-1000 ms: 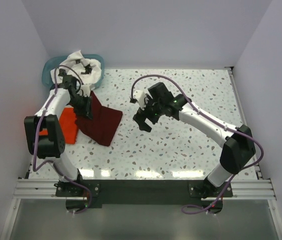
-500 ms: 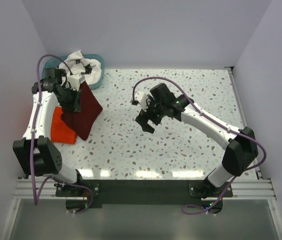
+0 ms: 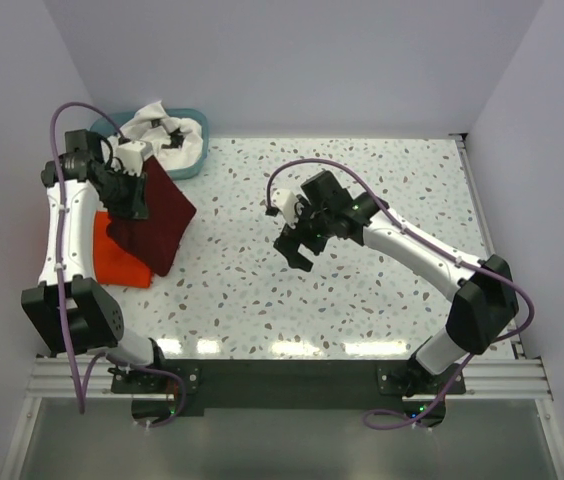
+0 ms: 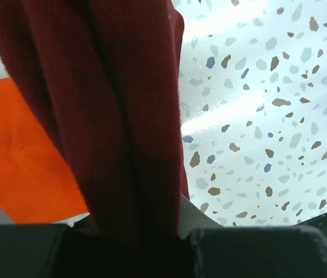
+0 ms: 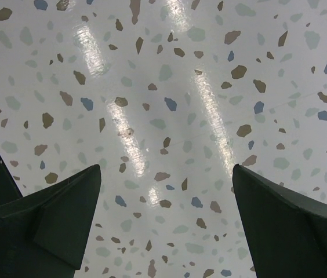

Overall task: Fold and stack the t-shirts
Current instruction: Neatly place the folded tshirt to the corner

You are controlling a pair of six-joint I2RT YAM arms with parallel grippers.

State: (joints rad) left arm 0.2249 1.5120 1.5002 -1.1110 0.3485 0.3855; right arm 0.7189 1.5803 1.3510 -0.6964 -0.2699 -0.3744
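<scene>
My left gripper (image 3: pixel 130 196) is shut on the dark maroon t-shirt (image 3: pixel 155 215) and holds it up at the table's left side; the cloth hangs from the jaws in the left wrist view (image 4: pixel 117 116). The orange-red t-shirt (image 3: pixel 118 255) lies folded on the table under and left of it, and shows in the left wrist view (image 4: pixel 18 168). The white t-shirt with black print (image 3: pixel 167 135) sits bunched in the teal basket (image 3: pixel 194 162) at the back left. My right gripper (image 3: pixel 297 248) is open and empty above the bare table middle (image 5: pixel 169 191).
The speckled table (image 3: pixel 362 290) is walled at the back and both sides. The teal basket stands in the back left corner, just beyond the left gripper. The right arm reaches across the middle of the table.
My left gripper has carried the maroon t-shirt left and back, off the table and over the orange-red one. The right gripper has shifted slightly.
</scene>
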